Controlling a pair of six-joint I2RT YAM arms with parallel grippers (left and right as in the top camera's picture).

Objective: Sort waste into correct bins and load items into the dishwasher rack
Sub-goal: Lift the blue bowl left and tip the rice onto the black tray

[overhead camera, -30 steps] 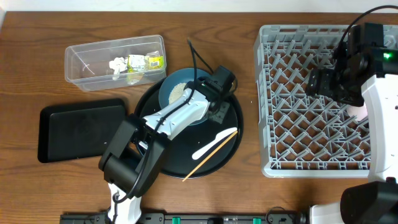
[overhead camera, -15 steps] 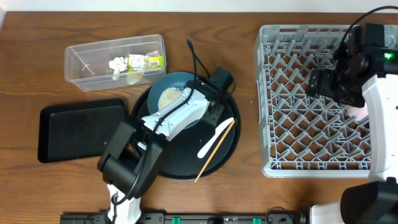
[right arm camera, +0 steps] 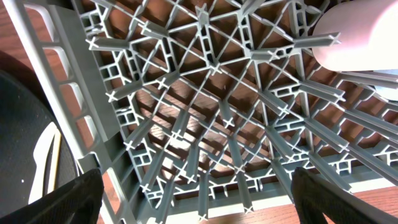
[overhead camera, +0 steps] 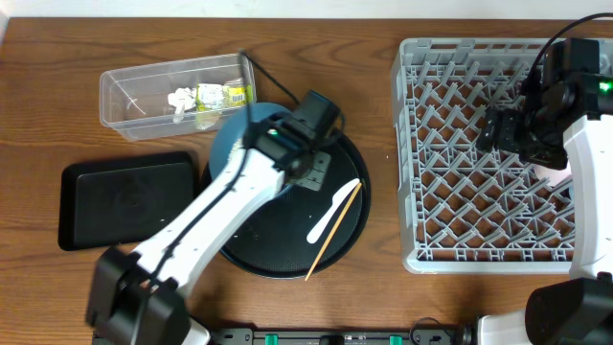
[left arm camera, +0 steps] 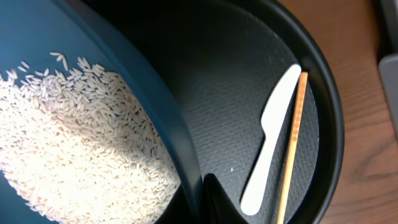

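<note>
Wrapper [overhead camera: 230,95] and tissue [overhead camera: 179,99] lie in the tub [overhead camera: 120,91]; my left hand [left arm camera: 198,202] grips the dish [left arm camera: 124,68] of rice [left arm camera: 74,143]; knife [left arm camera: 267,137], chopstick [left arm camera: 291,143] not yet racked.

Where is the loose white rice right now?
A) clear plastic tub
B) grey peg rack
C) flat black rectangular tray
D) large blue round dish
D: the left wrist view shows the loose white rice grains heaped inside the large blue round dish.

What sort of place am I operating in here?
Probably a tabletop dish-clearing test bench, not a real kitchen: a wooden table, a grey dishwasher rack standing on it, and a clear tub holding waste.
</note>
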